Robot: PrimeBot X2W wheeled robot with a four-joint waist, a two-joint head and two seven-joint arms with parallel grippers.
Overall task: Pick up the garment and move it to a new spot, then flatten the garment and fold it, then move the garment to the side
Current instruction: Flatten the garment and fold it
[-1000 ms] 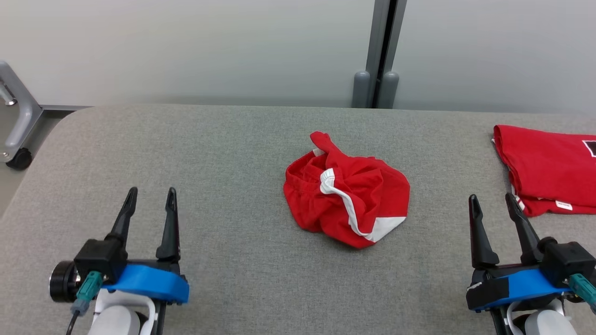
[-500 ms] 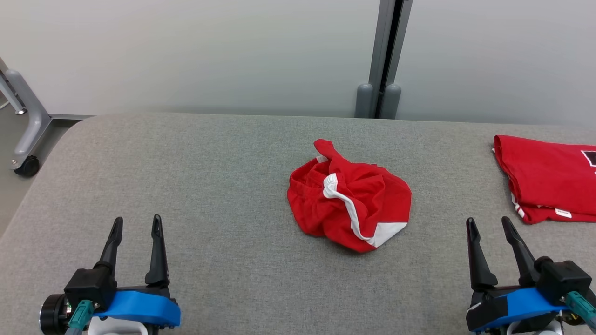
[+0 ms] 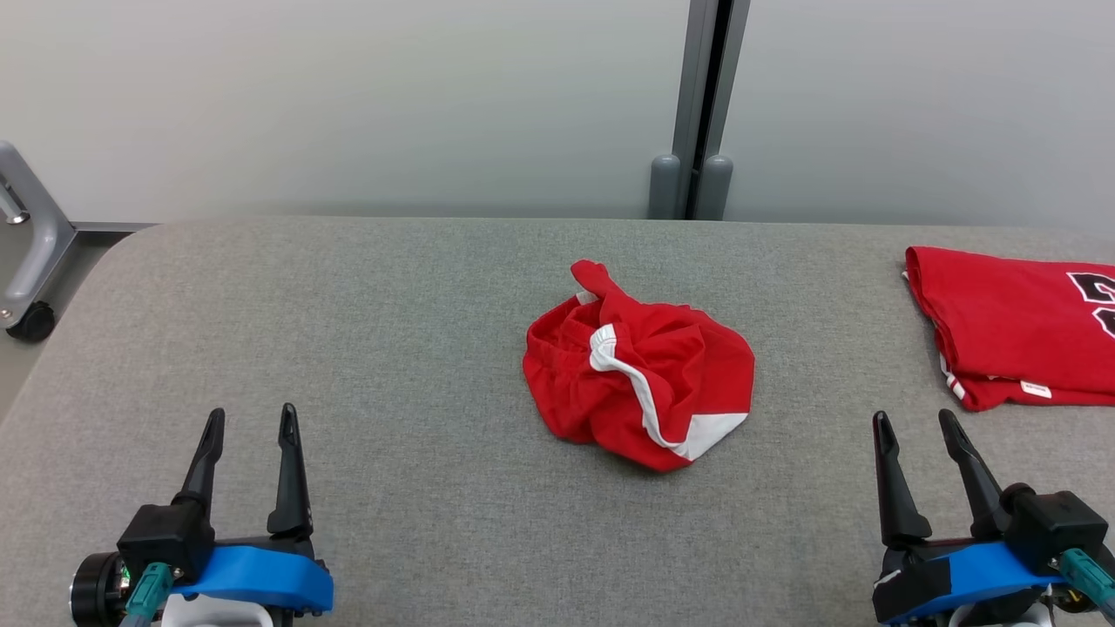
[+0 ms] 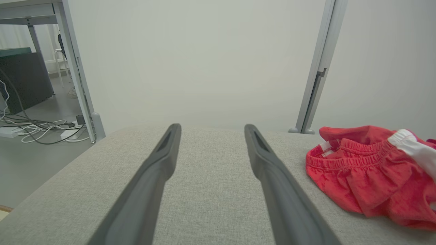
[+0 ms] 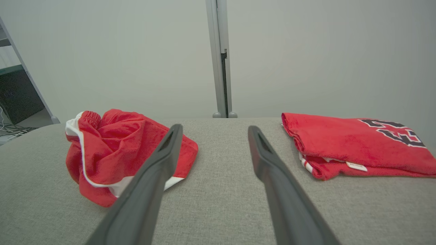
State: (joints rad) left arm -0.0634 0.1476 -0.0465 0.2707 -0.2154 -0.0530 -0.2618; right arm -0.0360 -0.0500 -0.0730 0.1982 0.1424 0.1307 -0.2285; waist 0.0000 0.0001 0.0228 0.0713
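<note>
Garment (image 3: 640, 383), whereabouts?
Mid-bench (image 3: 392, 305), crumpled in a red heap with white trim, lying on the grey fabric, untouched.

Anything nearby?
Folded red shirt (image 3: 1010, 326) with dark lettering, off to the right, well apart from the heap, partly cut off by the frame edge.

Left fingers (image 3: 289, 470)?
Spread wide, holding nothing, low at the near left, well short of the heap. Along that wrist, elastic waistband off to their right.

Right fingers (image 3: 890, 475)?
Spread wide too, empty, at the near right, close to the shirt's near corner. Along that wrist, pointed at the bare strip between heap and shirt.

Behind the bench?
Pale wall, grey post (image 3: 701, 87) at the far edge.
</note>
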